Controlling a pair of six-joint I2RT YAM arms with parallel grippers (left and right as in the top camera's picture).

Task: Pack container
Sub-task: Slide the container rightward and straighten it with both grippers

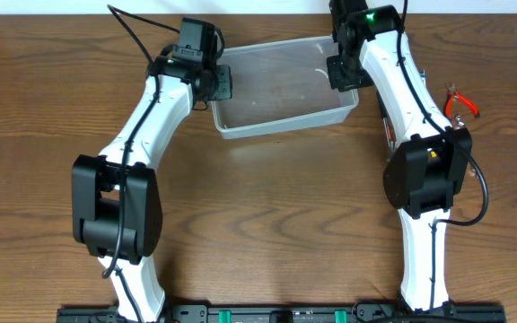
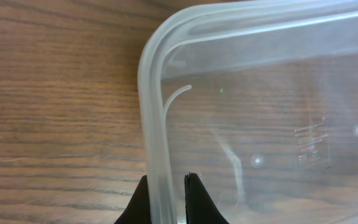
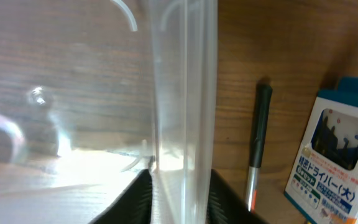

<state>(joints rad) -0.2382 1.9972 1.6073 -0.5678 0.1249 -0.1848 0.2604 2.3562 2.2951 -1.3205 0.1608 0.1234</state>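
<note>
Clear plastic container (image 1: 281, 90) at far centre of wooden table (image 1: 43, 108), between both arms. Left gripper (image 2: 168, 198) clamped on its left wall, rim pinched between the fingers. Right gripper (image 3: 182, 200) astride the right wall; gripping or merely flanking, not discernible. Outside that wall: slender black-tipped tool (image 3: 258, 137), blue-and-white screwdriver box (image 3: 334, 155).

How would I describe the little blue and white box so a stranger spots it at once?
Find the clear container on the wooden table. Just outside its right end wall lies a slim black-and-silver tool; the box sits beyond that. It alone is a blue-and-white printed pack.
</note>
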